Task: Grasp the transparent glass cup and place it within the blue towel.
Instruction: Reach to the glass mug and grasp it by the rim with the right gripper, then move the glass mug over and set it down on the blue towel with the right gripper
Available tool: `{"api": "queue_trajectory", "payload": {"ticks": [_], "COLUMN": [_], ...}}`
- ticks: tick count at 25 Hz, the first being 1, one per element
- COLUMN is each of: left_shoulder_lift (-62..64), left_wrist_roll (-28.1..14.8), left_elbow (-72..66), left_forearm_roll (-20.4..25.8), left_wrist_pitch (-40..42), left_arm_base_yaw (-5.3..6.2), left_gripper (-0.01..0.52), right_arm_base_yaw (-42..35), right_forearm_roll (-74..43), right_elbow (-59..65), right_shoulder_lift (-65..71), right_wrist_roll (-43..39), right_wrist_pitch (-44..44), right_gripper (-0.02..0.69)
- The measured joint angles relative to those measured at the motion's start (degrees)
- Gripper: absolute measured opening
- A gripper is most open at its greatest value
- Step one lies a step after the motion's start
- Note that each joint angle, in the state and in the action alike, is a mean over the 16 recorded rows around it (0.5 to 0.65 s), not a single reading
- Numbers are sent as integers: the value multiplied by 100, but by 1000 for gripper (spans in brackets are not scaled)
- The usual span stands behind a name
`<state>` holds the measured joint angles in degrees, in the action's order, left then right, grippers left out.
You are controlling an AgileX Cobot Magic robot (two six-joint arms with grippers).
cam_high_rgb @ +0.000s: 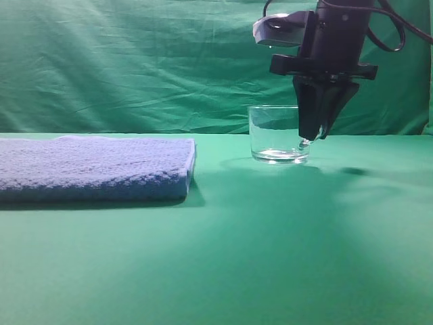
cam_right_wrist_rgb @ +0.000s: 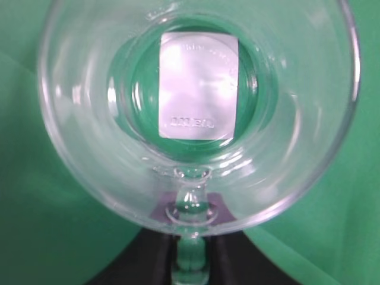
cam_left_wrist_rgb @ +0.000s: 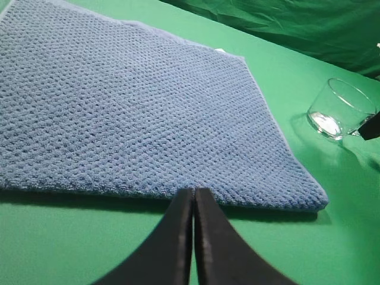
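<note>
The right claw (cam_high_rgb: pixel 312 137) hangs straight down from its black arm at the right side of the transparent glass cup (cam_high_rgb: pixel 278 134), its dark fingers (cam_high_rgb: pixel 308 112) narrowed to a point that sits at the cup's small loop handle (cam_high_rgb: pixel 304 143). In the right wrist view the handle (cam_right_wrist_rgb: pixel 191 208) lies between the two dark fingers (cam_right_wrist_rgb: pixel 155 252), which press against it on both sides, so the claw is clamped on the handle. That same view looks down into the cup (cam_right_wrist_rgb: pixel 83 148), where a pale rectangular label (cam_right_wrist_rgb: pixel 198 86) shows through the thick base. A round pale camera housing (cam_high_rgb: pixel 277 30) sits on the arm above the cup, with a black cable looping off to the right.

The cup stands upright on the green worktop (cam_high_rgb: pixel 270 257), right of centre and toward the far edge, its base touching the surface as far as the side view shows. It is well apart from the blue towel (cam_high_rgb: pixel 95 169), which lies flat on the left of the worktop, its right edge facing the cup across a bare strip of green.

The left claw (cam_left_wrist_rgb: pixel 193 196) has its two black fingers (cam_left_wrist_rgb: pixel 172 237) pressed together with nothing between them. It hovers just in front of the towel's near edge (cam_left_wrist_rgb: pixel 148 119), and from its view the cup (cam_left_wrist_rgb: pixel 341 108) appears far off to the right. A wrinkled green cloth backdrop (cam_high_rgb: pixel 135 68) closes the scene behind.
</note>
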<state>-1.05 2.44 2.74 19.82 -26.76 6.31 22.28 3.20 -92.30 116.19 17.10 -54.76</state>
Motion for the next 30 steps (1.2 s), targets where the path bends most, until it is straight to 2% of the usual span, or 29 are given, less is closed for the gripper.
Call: {"api": "queue_trajectory", "payload": {"ticks": [7, 15, 23, 30], "left_shoulder_lift": [0, 0, 0, 0], "left_wrist_roll": [0, 0, 0, 0], "left_elbow": [0, 0, 0, 0], "left_forearm_roll": [0, 0, 0, 0], "left_wrist_pitch": [0, 0, 0, 0], "left_arm_base_yaw": [0, 0, 0, 0], "left_gripper": [0, 0, 0, 0], "right_arm_base_yaw": [414, 1364, 2208, 2496], "right_forearm_roll": [30, 127, 163, 86], "right_elbow": [-784, -1723, -2436, -2772], "right_shoulder_lift": [0, 158, 821, 1501], "right_wrist_roll": [2, 10, 19, 23], "right_wrist_pitch": [-51, 174, 266, 116], "right_gripper": [103, 103, 103, 103]}}
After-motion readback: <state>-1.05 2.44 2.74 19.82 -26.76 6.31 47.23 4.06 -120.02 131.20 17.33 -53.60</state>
